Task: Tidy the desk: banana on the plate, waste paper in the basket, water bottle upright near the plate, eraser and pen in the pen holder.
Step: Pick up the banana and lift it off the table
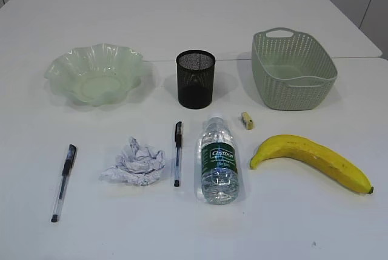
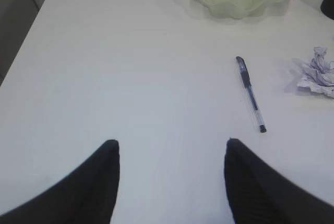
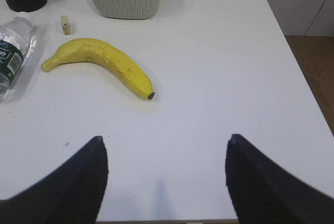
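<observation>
white desk [image 1: 315, 230] lies bare beyond the banana [image 1: 315, 158]

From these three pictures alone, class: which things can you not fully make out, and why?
- Pen holder: contents hidden by dark mesh, exterior view.
- Water bottle: cut off by the left edge, right wrist view.
- Eraser: too small for detail.
- Waste paper: cut by the right edge, left wrist view.
</observation>
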